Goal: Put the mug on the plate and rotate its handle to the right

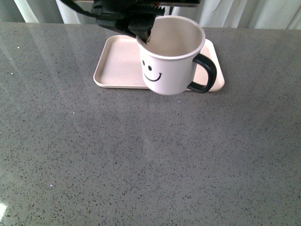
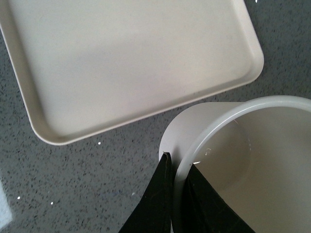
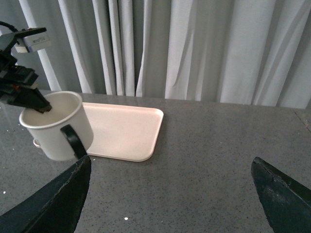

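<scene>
The cream-white mug [image 1: 171, 61] with a black smiley face hangs tilted in the air over the near edge of the pale pink plate [image 1: 117, 61]. Its black handle [image 1: 206, 73] points right in the front view. My left gripper [image 1: 143, 36] is shut on the mug's rim, one finger inside the cup and one outside. The left wrist view shows the mug [image 2: 243, 160], the plate [image 2: 126, 63] beyond it and the left gripper [image 2: 176, 170] on the wall. My right gripper [image 3: 170, 194] is open over bare table, away from the mug [image 3: 56, 126] and the plate [image 3: 126, 131].
A grey speckled tabletop [image 1: 141, 165] stretches around the plate. White curtains [image 3: 194, 48] hang behind the table's far edge.
</scene>
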`<state>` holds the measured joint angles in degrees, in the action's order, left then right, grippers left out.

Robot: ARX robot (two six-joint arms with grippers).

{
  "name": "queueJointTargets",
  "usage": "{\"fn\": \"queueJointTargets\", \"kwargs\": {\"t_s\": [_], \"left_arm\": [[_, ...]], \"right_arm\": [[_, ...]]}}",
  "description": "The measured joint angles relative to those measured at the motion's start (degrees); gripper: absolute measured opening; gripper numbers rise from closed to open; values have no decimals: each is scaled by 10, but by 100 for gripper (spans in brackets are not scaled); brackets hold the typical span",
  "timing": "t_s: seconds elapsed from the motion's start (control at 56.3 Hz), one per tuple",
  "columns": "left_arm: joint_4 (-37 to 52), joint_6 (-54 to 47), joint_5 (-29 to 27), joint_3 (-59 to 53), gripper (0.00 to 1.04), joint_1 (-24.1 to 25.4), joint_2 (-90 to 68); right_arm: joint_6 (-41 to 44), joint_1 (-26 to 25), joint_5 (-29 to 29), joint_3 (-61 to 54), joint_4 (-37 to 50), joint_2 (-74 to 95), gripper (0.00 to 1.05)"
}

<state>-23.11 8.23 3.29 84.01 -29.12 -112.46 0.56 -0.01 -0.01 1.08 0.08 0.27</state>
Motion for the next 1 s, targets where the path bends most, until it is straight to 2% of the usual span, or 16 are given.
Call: {"fn": "queueJointTargets", "kwargs": {"t_s": [0.231,0.853,0.995], "left_arm": [[-18,34,-3,83,2,1,-50],[-17,36,-3,84,2,1,-49],[-58,30,-3,106,2,1,-56]], "right_arm": [[0,0,0,0,0,0,96],[0,0,0,0,0,0,96],[0,0,0,0,0,0,96]]}}
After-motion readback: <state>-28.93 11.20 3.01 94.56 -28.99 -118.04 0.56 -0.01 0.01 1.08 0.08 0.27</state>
